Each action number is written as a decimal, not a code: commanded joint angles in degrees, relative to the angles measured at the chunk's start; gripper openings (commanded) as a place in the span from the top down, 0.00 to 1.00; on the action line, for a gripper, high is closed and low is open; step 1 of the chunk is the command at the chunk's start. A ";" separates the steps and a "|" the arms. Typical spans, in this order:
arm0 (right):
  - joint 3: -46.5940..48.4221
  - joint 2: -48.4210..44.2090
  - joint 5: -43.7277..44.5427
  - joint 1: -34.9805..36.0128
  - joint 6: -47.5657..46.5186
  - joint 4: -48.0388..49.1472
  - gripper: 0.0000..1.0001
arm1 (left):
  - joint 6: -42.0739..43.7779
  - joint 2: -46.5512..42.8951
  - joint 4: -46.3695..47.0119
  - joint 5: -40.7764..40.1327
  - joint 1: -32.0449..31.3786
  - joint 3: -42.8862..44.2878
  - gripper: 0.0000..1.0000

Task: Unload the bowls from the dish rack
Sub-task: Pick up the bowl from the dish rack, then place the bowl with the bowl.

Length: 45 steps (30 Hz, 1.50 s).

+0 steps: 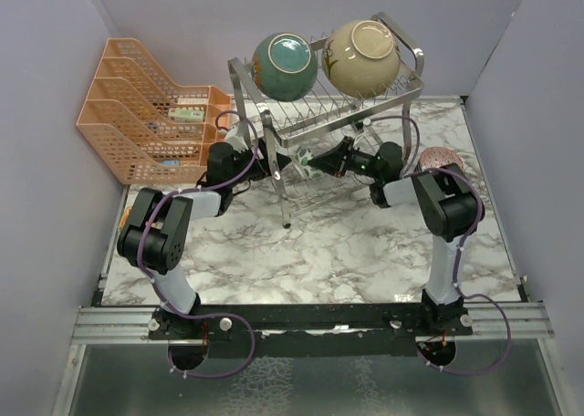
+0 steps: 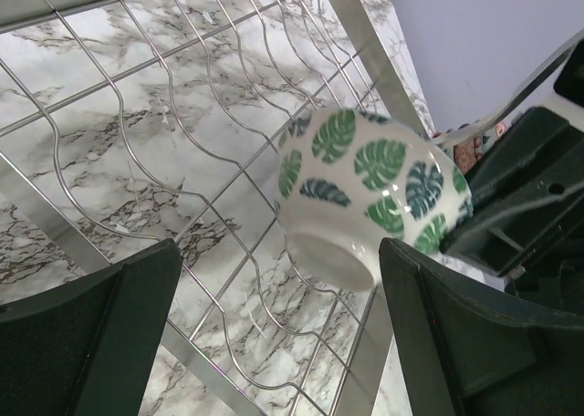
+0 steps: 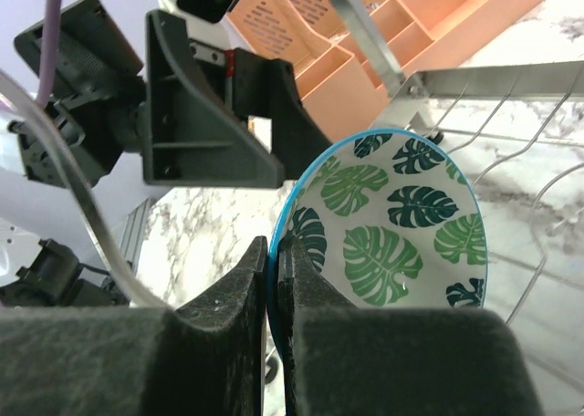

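Observation:
On the top tier of the dish rack (image 1: 239, 78) a teal bowl (image 1: 285, 66) and a cream bowl (image 1: 362, 56) lean side by side. Both arms reach in at the lower tier. My right gripper (image 3: 274, 252) is shut on the blue rim of a small white bowl with green leaf prints (image 3: 401, 224), one finger inside and one outside. From the other side, my left gripper (image 2: 278, 261) stands wide open. The leaf bowl (image 2: 374, 188) shows its foot just ahead of the open jaws, close to the right-hand finger (image 2: 429, 316). Rack wires (image 2: 182, 142) run beneath.
An orange plastic mesh organizer (image 1: 146, 115) stands at the back left, close to the left arm. A small reddish patterned bowl (image 1: 441, 158) sits on the marble table (image 1: 319, 252) at the right. Rack legs (image 1: 286, 211) flank both grippers. Walls close in on three sides.

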 commanded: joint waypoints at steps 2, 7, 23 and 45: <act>-6.91 -7.54 -1.55 0.81 -1.78 6.54 0.99 | 0.12 1.00 -8.73 -1.63 0.64 -2.95 0.05; -13.96 -12.99 -1.62 0.80 -4.32 6.12 0.99 | 0.04 1.13 -8.58 -1.57 0.68 -2.96 0.05; -13.89 -49.91 29.15 0.73 -39.59 -61.56 0.99 | 0.82 1.63 -9.48 -2.00 0.63 -2.78 0.05; 2.10 -51.60 79.22 0.69 -51.57 -86.28 0.99 | 0.94 1.99 -9.13 -2.04 0.66 -2.94 0.05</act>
